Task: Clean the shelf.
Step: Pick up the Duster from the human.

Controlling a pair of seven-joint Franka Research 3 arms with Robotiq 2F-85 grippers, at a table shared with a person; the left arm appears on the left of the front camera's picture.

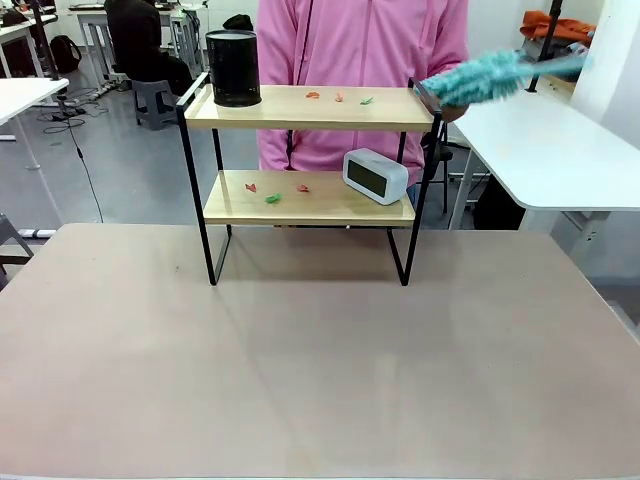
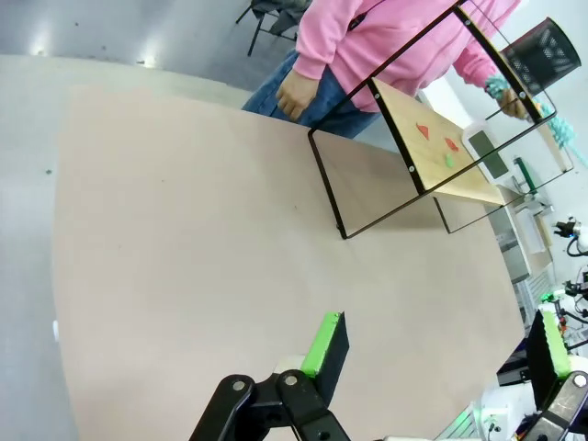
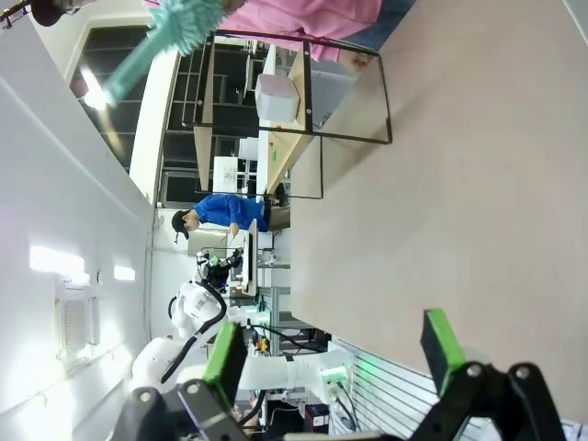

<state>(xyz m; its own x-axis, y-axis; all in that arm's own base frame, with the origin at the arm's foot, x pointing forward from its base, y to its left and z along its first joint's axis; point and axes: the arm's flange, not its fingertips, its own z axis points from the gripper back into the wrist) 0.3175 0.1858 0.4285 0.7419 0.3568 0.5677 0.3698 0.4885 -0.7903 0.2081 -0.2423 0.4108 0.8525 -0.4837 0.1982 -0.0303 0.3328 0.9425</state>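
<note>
The shelf [image 1: 300,118] has pale wooden boards in a thin black frame, and the counter [image 1: 320,370] under it is dull beige. On the shelf are red, orange and green scraps [image 1: 273,198], a black mesh cup [image 1: 233,68] and a white clock [image 1: 375,176] with a dark face. Beside the shelf is a fluffy teal duster [image 1: 480,80], and behind it a pink top [image 1: 360,40].

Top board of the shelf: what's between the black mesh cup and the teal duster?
In the front view, three small scraps, two reddish and one green, lie on the top board between the black mesh cup and teal duster.
</note>
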